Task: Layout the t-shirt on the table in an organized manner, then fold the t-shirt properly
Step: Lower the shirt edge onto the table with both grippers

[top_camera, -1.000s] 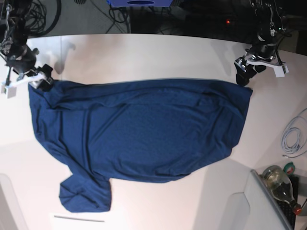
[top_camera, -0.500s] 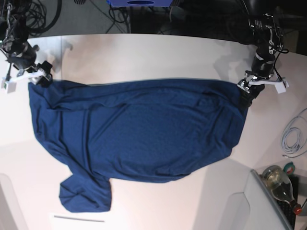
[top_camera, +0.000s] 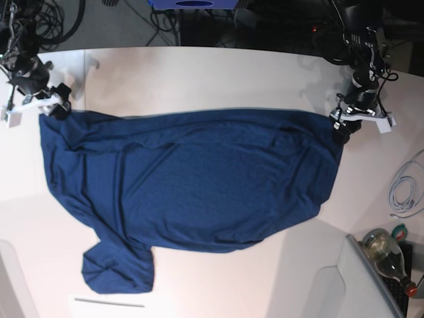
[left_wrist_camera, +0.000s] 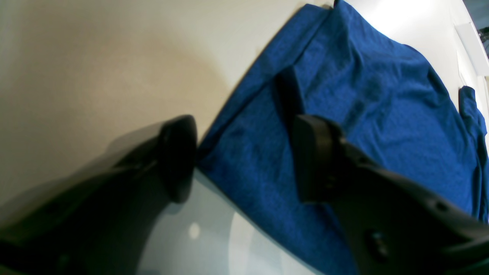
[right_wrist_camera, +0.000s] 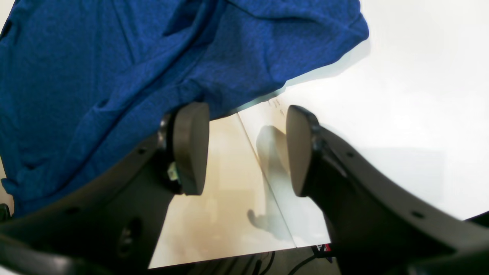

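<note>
The dark navy t-shirt (top_camera: 192, 179) lies spread wide on the white table (top_camera: 199, 79), with one sleeve bunched at the near left (top_camera: 118, 268). My left gripper (top_camera: 342, 127) is at the shirt's far right corner. In the left wrist view it (left_wrist_camera: 244, 160) is open, with one finger (left_wrist_camera: 177, 156) on bare table, the other (left_wrist_camera: 313, 160) over the cloth (left_wrist_camera: 366, 99), and the shirt's edge between them. My right gripper (top_camera: 55, 107) is at the shirt's far left corner. In the right wrist view it (right_wrist_camera: 244, 149) is open and empty over the table seam (right_wrist_camera: 263, 172), with the cloth (right_wrist_camera: 114, 76) just beyond its fingertips.
A coiled white cable (top_camera: 404, 189) lies at the right edge. A glass bottle (top_camera: 387, 255) sits behind a grey panel (top_camera: 368, 285) at the near right corner. Dark cables (top_camera: 59, 23) lie beyond the curved far edge.
My left gripper has come down from beside the shirt onto its far right corner. My right gripper has barely moved. The shirt has not moved.
</note>
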Robot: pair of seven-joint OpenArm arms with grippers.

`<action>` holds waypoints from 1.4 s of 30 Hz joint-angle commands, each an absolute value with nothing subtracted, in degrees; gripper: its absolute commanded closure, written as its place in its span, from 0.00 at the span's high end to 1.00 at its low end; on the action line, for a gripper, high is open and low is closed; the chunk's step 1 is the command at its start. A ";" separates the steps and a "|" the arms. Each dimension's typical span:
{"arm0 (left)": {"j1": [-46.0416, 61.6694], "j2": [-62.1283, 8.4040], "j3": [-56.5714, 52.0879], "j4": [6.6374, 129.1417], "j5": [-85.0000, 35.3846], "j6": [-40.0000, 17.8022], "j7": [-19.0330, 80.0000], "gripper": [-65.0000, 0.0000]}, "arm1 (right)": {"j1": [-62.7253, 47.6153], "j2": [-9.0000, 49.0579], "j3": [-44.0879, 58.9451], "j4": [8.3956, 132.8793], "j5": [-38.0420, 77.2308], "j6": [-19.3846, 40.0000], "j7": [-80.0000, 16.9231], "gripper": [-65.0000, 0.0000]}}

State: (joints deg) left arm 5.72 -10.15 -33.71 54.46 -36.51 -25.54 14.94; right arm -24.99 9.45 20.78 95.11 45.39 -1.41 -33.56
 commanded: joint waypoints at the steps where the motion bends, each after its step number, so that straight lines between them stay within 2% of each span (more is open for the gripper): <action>1: 6.11 -10.24 -33.63 54.11 -35.38 -24.40 18.07 0.53 | -24.92 10.15 21.23 95.87 45.85 -1.01 -32.40 0.47; 7: 5.85 -10.15 -33.27 51.03 -35.38 -24.40 18.24 0.52 | -24.92 10.15 21.23 95.87 45.85 -1.01 -32.40 0.47; 9: 5.85 -10.15 -33.27 50.15 -35.38 -24.40 18.15 0.49 | -24.92 10.15 21.32 95.87 45.85 -1.01 -32.40 0.47; 11: 5.85 -10.15 -33.27 49.63 -35.38 -24.40 18.15 0.36 | -24.92 9.98 21.41 95.08 46.20 -1.01 -32.40 0.47; 14: 5.85 -10.15 -33.45 49.63 -35.38 -24.40 18.15 0.06 | -24.75 9.10 21.58 93.23 46.37 0.04 -30.37 0.48; 15: 5.85 -10.15 -33.54 49.63 -35.38 -24.40 18.15 0.00 | -24.75 7.96 21.58 92.70 46.64 1.89 -28.79 0.48; 18: 5.85 -10.15 -33.54 49.89 -35.38 -24.40 18.33 0.00 | -24.57 5.41 24.22 90.15 48.84 6.46 -27.47 0.48; 23: 5.85 -10.24 -33.27 49.89 -35.38 -24.48 18.51 0.00 | -21.23 4.18 27.91 82.15 49.63 6.90 -27.47 0.49; 26: 5.85 -10.33 -33.27 49.89 -35.38 -24.48 18.51 0.00 | -20.79 4.26 28.18 81.01 49.63 7.69 -27.47 0.60; 30: 5.85 -10.33 -33.27 49.89 -35.38 -24.48 18.51 0.00 | -20.70 4.26 28.35 80.40 51.30 15.34 -27.47 0.84; 31: 5.85 -10.42 -33.27 49.89 -35.38 -24.48 18.51 0.00 | -20.70 4.26 28.53 79.52 52.09 15.52 -27.21 0.87; 34: 5.85 -10.42 -33.27 49.98 -35.38 -24.48 18.51 0.00 | -18.33 4.26 31.25 75.65 52.62 15.52 -27.30 0.87; 36: 5.85 -10.42 -33.27 49.98 -35.38 -24.48 18.51 0.00 | -16.92 4.26 32.75 72.40 52.79 15.60 -27.38 0.81; 42: 5.85 -10.42 -33.36 49.98 -35.38 -24.48 18.51 0.00 | -13.67 4.44 33.89 66.95 52.53 15.78 -27.47 0.47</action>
